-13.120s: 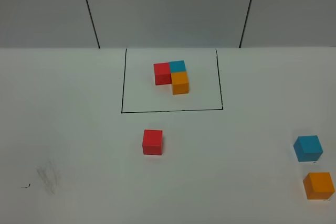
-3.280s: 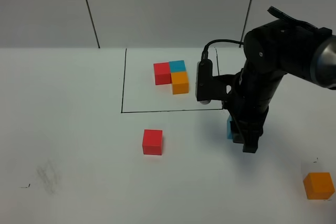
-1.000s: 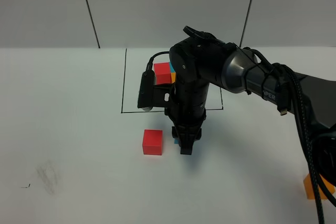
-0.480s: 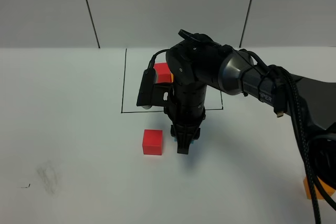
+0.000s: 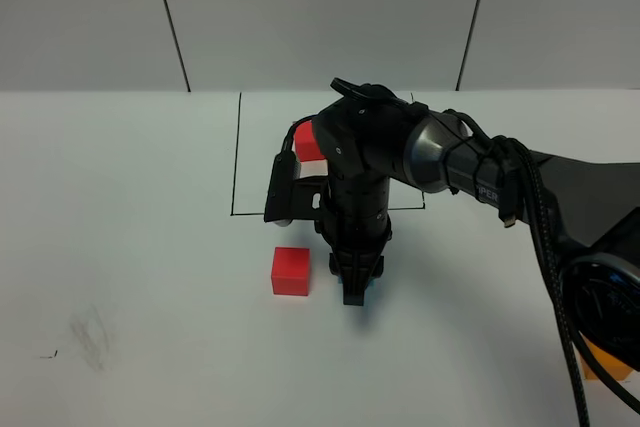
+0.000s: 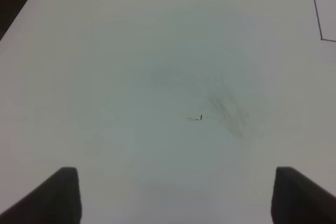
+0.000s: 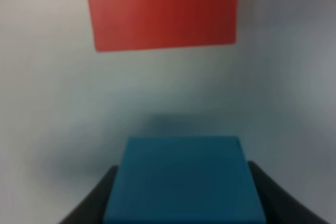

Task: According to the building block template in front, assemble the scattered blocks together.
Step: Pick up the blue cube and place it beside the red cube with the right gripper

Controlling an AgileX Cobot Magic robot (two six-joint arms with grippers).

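Note:
My right gripper (image 5: 353, 285) reaches across the middle and is shut on the blue cube (image 7: 184, 179), held low over the table just right of the loose red cube (image 5: 291, 271). In the right wrist view the red cube (image 7: 160, 9) lies ahead of the blue one with a gap between them. The arm hides most of the template; only its red cube (image 5: 307, 144) and the black outline (image 5: 236, 162) show. The orange cube (image 5: 607, 364) lies at the far right, partly behind a cable. My left gripper (image 6: 178, 198) is open over bare table.
The right arm and its cables (image 5: 540, 237) stretch from the right edge to the middle. A grey smudge and a small black mark (image 6: 231, 111) lie on the table under the left gripper. A corner of the black outline (image 6: 316, 9) shows in the left wrist view.
The right gripper picked up the blue cube at the right and carried it left, beside the red cube. In the last second it shifted only slightly.

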